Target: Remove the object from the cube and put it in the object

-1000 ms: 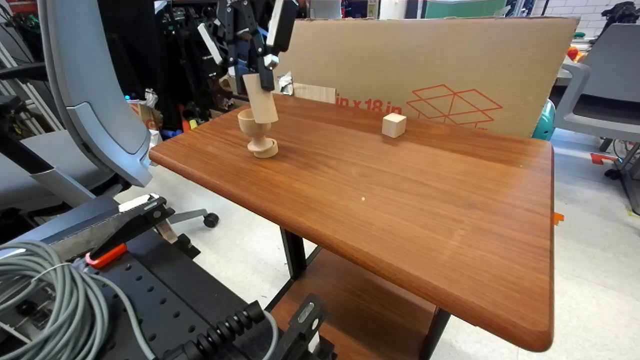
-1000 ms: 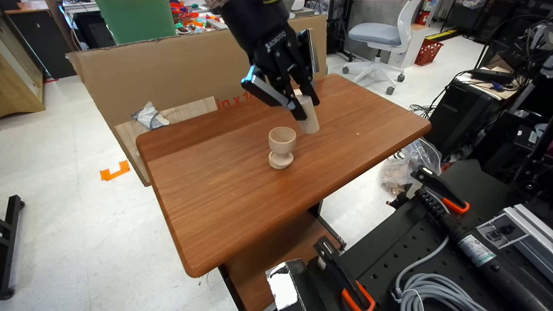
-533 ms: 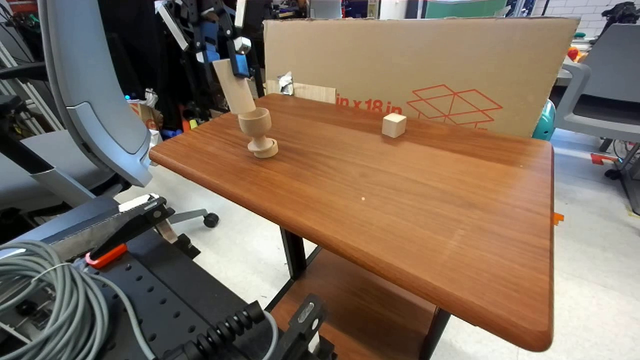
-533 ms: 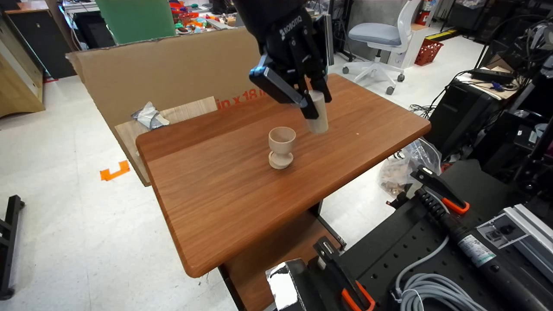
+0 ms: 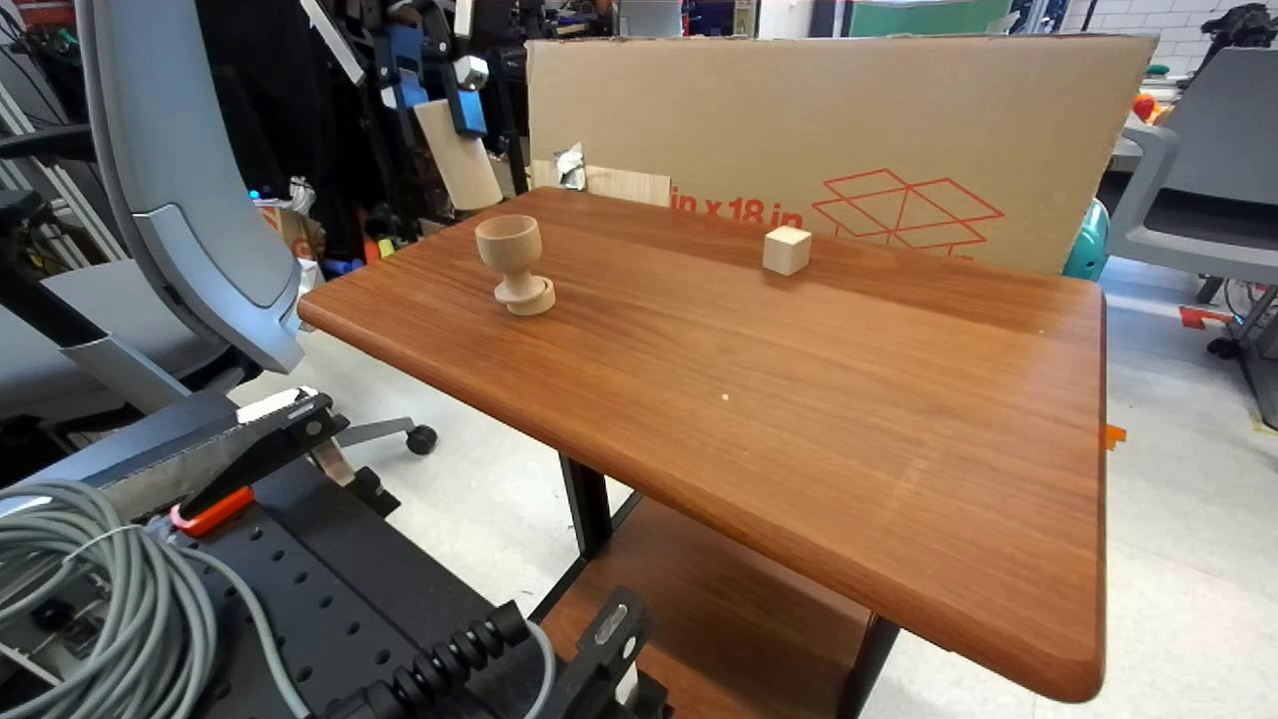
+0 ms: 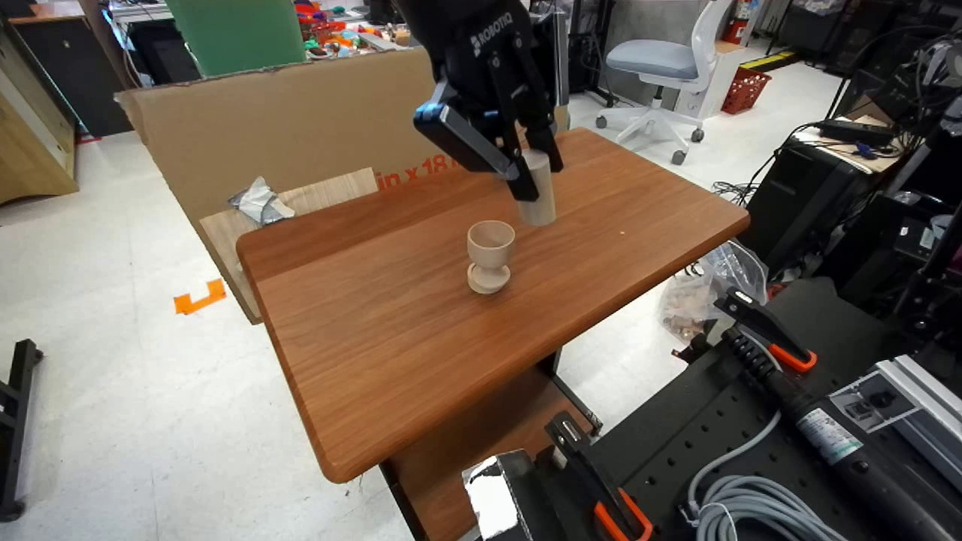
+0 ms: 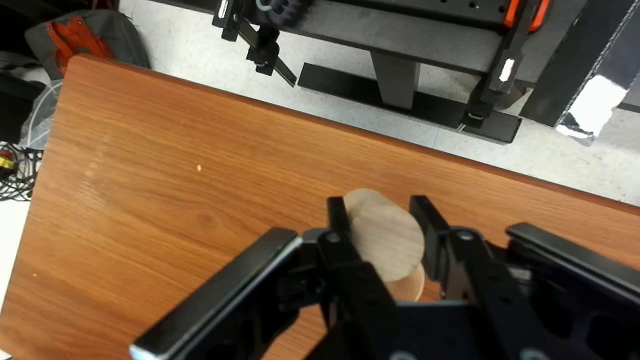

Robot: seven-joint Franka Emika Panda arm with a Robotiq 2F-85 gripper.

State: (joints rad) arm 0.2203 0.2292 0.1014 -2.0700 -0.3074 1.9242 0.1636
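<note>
Black pincer (image 6: pixel 539 174), white ROBOTIQ lettering (image 6: pixel 493 32); flat silver-edged outer plates (image 7: pixel 217 290); slim black fingers (image 7: pixel 434 237), round grey screws (image 7: pixel 465 235).

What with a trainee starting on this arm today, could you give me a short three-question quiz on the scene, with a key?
1. True or false: the pale wooden goblet-shaped cup has its opening facing upward.

2. Fill in the blank: the small pale wooden block on the brown wooden table is shaped like a ____.

3. Multiple choice: the pale wooden cylinder is
A) inside the cup
B) lying flat on the table
C) gripped between the black jaws

Key: 1 true; 2 cube; 3 C.
</note>
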